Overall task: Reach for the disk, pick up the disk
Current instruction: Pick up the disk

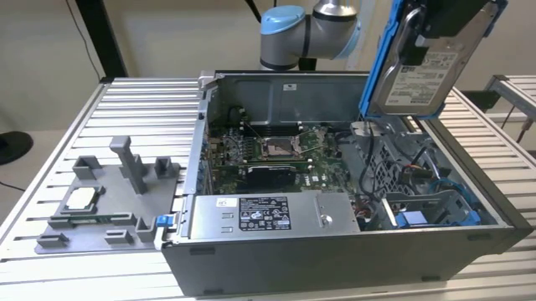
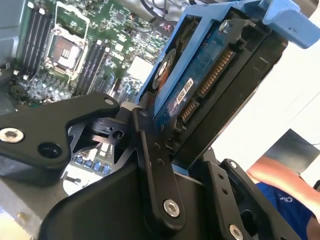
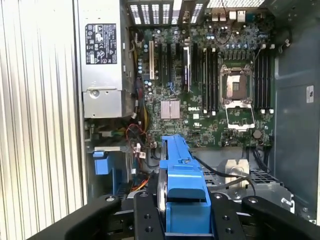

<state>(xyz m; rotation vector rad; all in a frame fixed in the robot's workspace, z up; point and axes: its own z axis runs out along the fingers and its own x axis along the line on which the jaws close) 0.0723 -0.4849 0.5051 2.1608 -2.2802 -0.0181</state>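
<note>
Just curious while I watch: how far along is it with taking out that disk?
Reaching and gripping look done: the hand is shut on the disk, held up above the open computer case. Nothing seems left of the pickup.

Little wording can be made out beyond DELL on the motherboard. The disk (image 1: pixel 416 75), at one o'clock in the exterior view, carries a white printed label with fine dark lines. The power supply box (image 1: pixel 268 216), at six o'clock, bears a black sticker with rows of small white marks. The case's back wall (image 1: pixel 327 97), at twelve o'clock, has one tiny white sticker.
</note>
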